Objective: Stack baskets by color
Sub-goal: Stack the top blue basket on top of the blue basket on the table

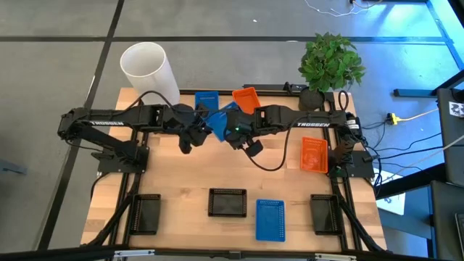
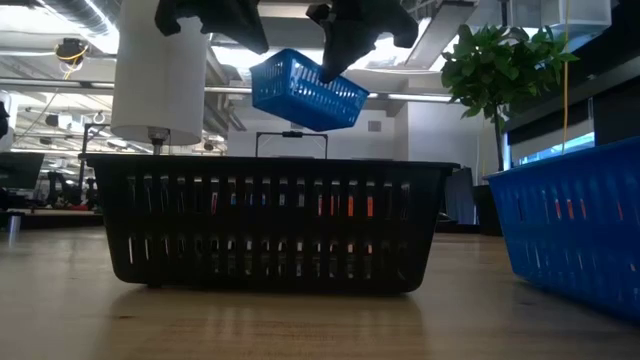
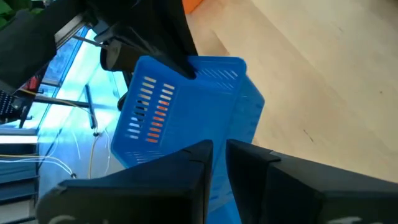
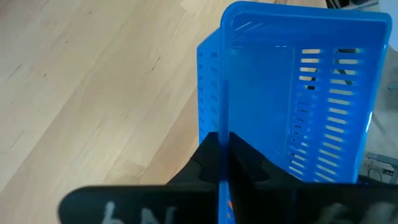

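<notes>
A blue basket [image 1: 217, 123] hangs tilted above the table's far middle, with my right gripper [image 1: 230, 132] shut on it. It shows high in the low view as the blue basket [image 2: 305, 92]. My left gripper [image 1: 194, 136] stands close at the basket's left end, its fingers [image 3: 186, 165] a narrow gap apart. Another blue basket [image 1: 206, 100] and an orange basket [image 1: 246, 99] rest flat on the table behind it. A second orange one [image 1: 313, 154] lies at the right. A black basket [image 1: 227, 202] and a blue one [image 1: 270, 219] lie near the front. My right gripper pinches one side wall of the blue basket at its rim [image 4: 221, 127], one finger inside and one outside. The fingers come slanting down from the table's right. The basket is lifted clear of the table, tilted, stretching away beyond the fingertips. My left gripper: I cannot tell whether it touches the basket's end [image 3: 186, 149].
A tall white cylinder [image 1: 148, 69] stands at the far left corner and a potted plant [image 1: 330, 64] at the far right. Two more black baskets [image 1: 145, 214] [image 1: 326, 214] sit at the near corners. Bare wood lies in the table's middle.
</notes>
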`<control>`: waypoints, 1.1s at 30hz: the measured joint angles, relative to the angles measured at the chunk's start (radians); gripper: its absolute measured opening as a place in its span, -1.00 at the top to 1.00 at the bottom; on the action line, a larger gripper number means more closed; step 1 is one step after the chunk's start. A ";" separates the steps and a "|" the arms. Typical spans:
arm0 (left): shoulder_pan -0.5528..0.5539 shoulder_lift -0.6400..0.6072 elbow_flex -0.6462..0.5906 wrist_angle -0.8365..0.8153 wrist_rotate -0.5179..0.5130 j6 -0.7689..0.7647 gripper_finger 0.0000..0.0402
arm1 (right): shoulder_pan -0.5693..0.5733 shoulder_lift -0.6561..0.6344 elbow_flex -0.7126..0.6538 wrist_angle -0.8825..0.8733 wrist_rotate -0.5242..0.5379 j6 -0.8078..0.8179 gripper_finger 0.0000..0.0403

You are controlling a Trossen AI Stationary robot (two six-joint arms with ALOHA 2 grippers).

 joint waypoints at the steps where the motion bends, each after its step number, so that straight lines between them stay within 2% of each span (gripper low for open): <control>1: 0.000 0.000 0.000 0.000 0.000 0.000 0.81 | 0.000 0.000 0.000 0.000 0.000 0.000 0.97; 9: 0.011 0.000 0.000 0.000 0.008 -0.003 0.81 | 0.006 0.000 0.000 -0.002 0.001 -0.028 0.97; 21: 0.022 0.000 -0.001 -0.001 0.010 -0.051 0.81 | 0.023 0.000 0.000 -0.002 0.066 -0.070 0.97; 27: 0.009 0.000 -0.001 -0.002 0.050 -0.051 0.81 | 0.026 0.000 0.000 -0.002 0.104 -0.081 0.97; 33: 0.010 0.000 -0.001 -0.001 0.005 -0.044 0.81 | 0.026 0.000 0.000 -0.002 0.103 -0.082 0.97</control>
